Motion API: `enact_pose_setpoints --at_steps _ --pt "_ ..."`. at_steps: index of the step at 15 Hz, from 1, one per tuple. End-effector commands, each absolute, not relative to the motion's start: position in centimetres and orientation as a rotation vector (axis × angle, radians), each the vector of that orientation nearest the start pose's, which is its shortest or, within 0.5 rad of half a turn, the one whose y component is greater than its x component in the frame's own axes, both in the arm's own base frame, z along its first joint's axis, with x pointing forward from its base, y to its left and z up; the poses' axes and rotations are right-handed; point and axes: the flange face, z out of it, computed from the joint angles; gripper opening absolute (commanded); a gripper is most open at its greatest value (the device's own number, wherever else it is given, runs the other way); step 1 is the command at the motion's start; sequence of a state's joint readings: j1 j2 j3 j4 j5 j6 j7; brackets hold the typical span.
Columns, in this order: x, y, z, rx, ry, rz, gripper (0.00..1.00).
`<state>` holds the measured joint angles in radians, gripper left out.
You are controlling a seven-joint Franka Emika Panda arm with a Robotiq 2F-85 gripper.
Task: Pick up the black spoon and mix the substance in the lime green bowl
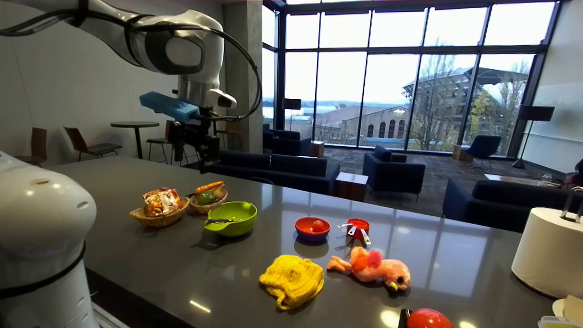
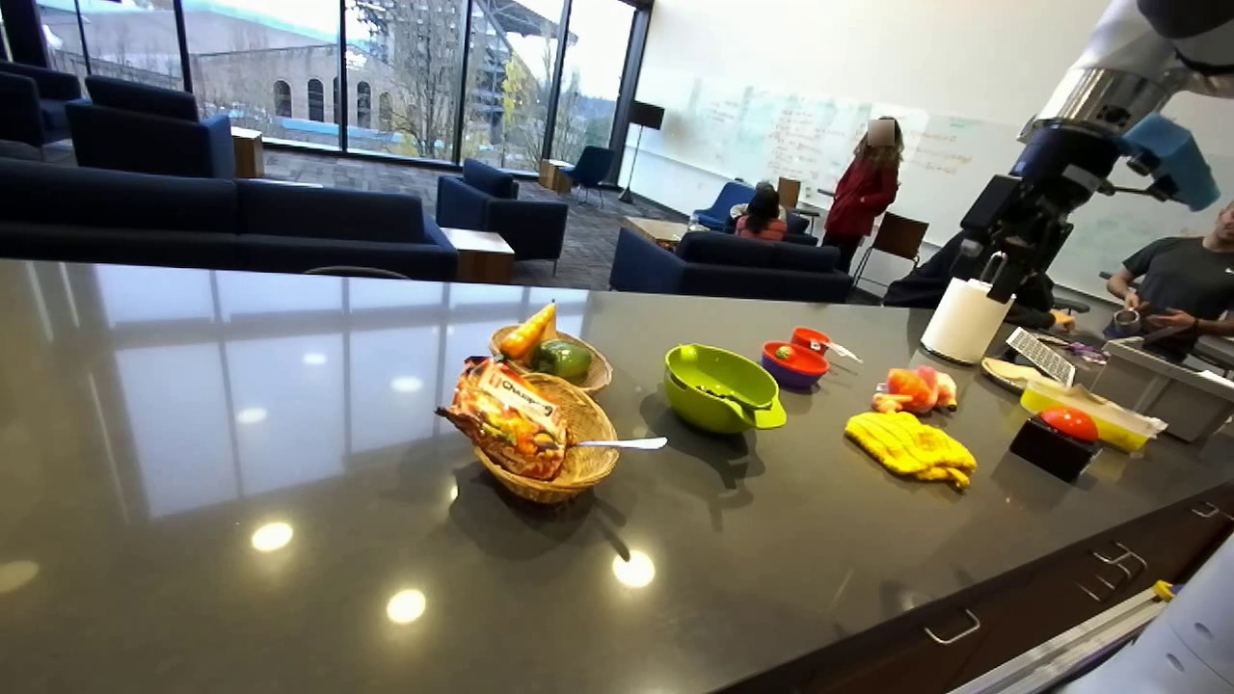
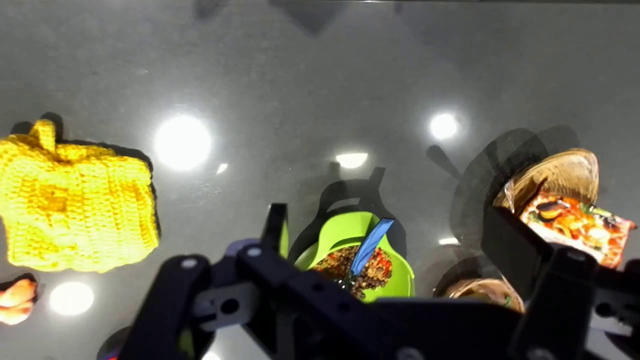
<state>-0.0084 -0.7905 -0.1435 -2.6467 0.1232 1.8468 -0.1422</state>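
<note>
Here's the lime green bowl [image 3: 402,277], lower ctr of the wrist view, grainy mix [image 3: 380,275] inside, spoon [image 3: 370,247] tilted in it, bluish handle out over the rim! Tool [image 3: 386,216] gaping wide, holding zip, up off the table [image 2: 289,627] in both exterior views. Wrist frame, far R: wicker basket [image 3: 580,162] w/ a bright pkt [image 3: 580,225]. Far L: yellow knit cloth [image 3: 75,210]. In an exterior view, lower mid-frame, there's the red-and-purple bowl [image 1: 312,234], red measuring cup [image 1: 357,223] just to its R, pink plush toy [image 1: 382,272] below, lower R; paper towel roll [image 1: 546,253] at the R edge.
</note>
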Motion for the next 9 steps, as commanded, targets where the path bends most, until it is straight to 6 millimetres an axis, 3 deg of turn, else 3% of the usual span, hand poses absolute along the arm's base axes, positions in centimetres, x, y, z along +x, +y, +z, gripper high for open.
enact_pose_setpoints --at_steps 1,9 --pt "30.8 -1.4 46.3 -2.930 -0.254 -0.010 1.00" --pt "30.9 4.7 41.4 -2.885 -0.786 -0.122 1.00"
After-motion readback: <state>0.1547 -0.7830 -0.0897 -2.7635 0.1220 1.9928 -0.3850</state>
